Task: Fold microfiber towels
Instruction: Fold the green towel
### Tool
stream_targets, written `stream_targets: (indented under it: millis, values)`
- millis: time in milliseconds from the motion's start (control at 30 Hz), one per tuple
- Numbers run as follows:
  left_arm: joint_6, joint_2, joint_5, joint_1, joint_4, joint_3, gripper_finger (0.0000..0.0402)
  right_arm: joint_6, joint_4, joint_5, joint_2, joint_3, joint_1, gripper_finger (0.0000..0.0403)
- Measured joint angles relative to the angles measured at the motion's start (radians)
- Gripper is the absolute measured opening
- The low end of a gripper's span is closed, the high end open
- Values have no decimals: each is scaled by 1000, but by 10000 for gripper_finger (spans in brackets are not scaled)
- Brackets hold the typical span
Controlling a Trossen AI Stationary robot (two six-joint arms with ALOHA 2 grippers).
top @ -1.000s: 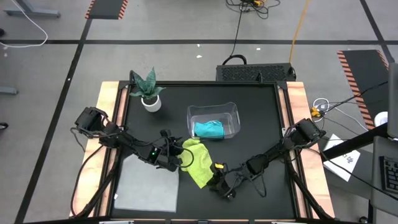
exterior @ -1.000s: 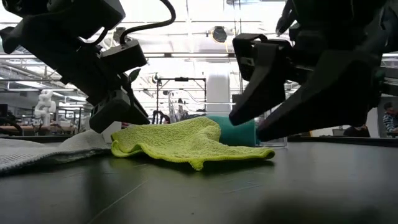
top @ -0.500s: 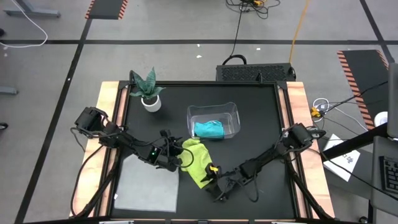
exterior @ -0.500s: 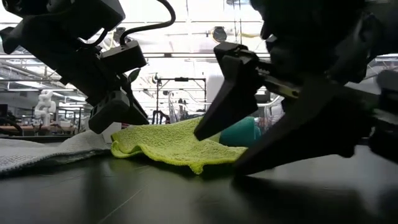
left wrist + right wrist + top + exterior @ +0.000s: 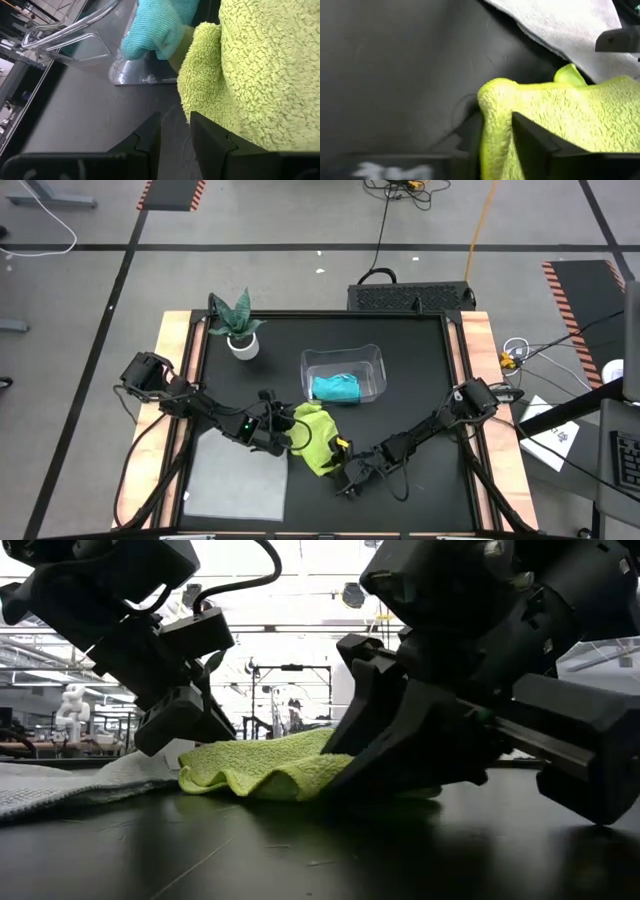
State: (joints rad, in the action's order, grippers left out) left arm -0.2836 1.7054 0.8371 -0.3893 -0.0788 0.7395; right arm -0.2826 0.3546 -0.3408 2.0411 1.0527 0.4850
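Observation:
The yellow-green towel (image 5: 315, 438) lies bunched on the black table, and it also shows in the low view (image 5: 265, 768). My right gripper (image 5: 341, 467) is at its near right end and shut on it (image 5: 496, 131). My left gripper (image 5: 284, 437) stands low at the towel's left edge, its fingers a narrow gap apart with only table between them (image 5: 175, 134). The light grey towel (image 5: 235, 475) lies flat at the near left. The teal towel (image 5: 335, 387) sits in the clear bin. My left gripper touches the yellow-green towel only with the outer side of one finger (image 5: 212, 131), where the towel's left edge (image 5: 205, 95) lies against it. Nothing is between the fingers. My right gripper pinches a raised fold at the towel's near right edge (image 5: 492, 107) between its two fingers. The fingers come slanting down from the table's right near side. The rest of the towel lies on the table.
The clear plastic bin (image 5: 343, 373) stands just beyond the yellow-green towel. A potted plant (image 5: 240, 330) stands at the far left. The grey towel's edge (image 5: 60, 790) lies beside my left gripper.
My right gripper has gone toward the table's left onto the yellow-green towel and has shut on its near right edge. That end of the towel has been pushed in and bunched up. Its left part has stayed in place.

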Motion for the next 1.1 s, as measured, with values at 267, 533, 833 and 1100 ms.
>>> stream_targets:
  millis: [267, 533, 833, 1100]
  values:
    - [33, 0, 0, 0, 1, 0, 106, 24, -6, -7, -25, -3, 16, 17]
    - [163, 0, 0, -16, 30, 0, 106, 29, -82, -19, -206, -3, 47, 4]
    - [415, -13, 40, -60, 210, 0, 106, 33, -237, -83, -510, -3, 43, 1]
    - [446, -208, 121, -96, 277, 8, 106, 79, -329, -22, -670, -2, -22, 1]
